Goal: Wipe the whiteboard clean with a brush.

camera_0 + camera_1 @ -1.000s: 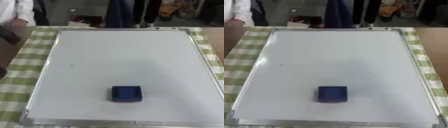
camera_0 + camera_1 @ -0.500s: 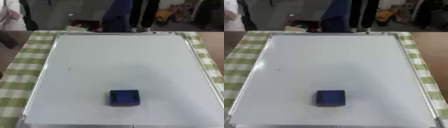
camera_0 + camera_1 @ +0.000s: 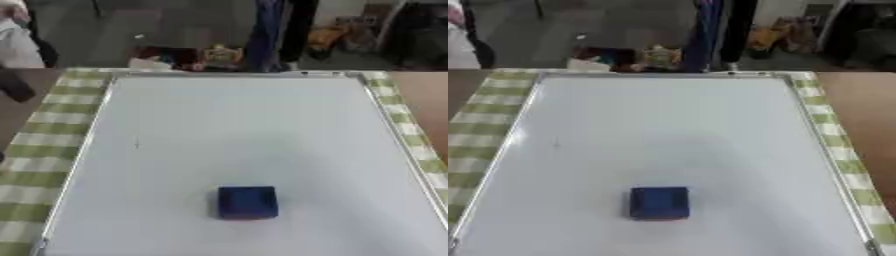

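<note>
A large whiteboard (image 3: 262, 125) with a silver frame lies flat on a green checked cloth (image 3: 35, 165) and fills most of both views. A dark blue rectangular brush (image 3: 248, 202) rests on the board near its front, a little left of centre, with nothing touching it. One small dark mark (image 3: 136, 145) shows on the board's left part; the rest of the surface looks white. Of my hands, only the fingertips of the left one show, at the left edge of the left eye view.
Bare brown table (image 3: 868, 115) lies right of the cloth. A dark fingertip of my left hand shows at the left edge over brown table. Beyond the far edge are standing people's legs (image 3: 276, 30) and clutter on the floor (image 3: 206, 55).
The whole picture has shifted down, so the camera has tilted up and shows more floor beyond the board. The brush keeps its place on the board.
</note>
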